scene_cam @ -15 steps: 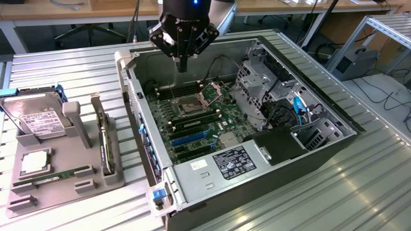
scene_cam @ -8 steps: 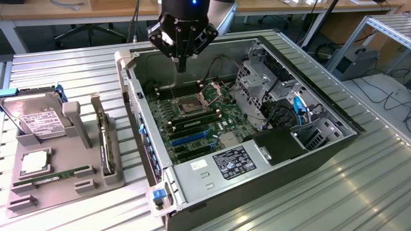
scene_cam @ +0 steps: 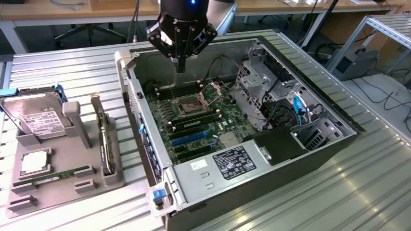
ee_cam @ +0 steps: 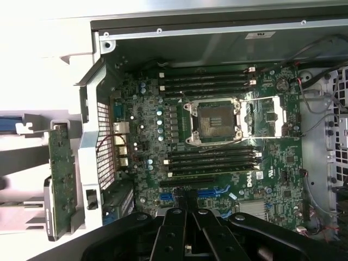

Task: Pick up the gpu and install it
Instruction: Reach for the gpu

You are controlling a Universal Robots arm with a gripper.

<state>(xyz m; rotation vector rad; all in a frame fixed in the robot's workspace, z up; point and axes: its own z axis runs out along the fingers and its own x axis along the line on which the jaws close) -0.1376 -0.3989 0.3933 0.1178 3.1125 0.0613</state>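
Pincer (scene_cam: 181, 67) hangs over open computer case (scene_cam: 133, 96), fingers pressed together, nothing held. Gpu (scene_cam: 102, 139) stands on edge in grey holder (scene_cam: 57, 187) on desk (scene_cam: 77, 72), just beside case, untouched. Good pick likely needs pincer centred over card's top edge and a straight lift.

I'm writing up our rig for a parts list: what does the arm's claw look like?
The claw is matte black, with angular linked bars narrowing toward its tip and round pivot pins at the joints. A small blue light glows on its body. The arm section beside it looks silver-grey.
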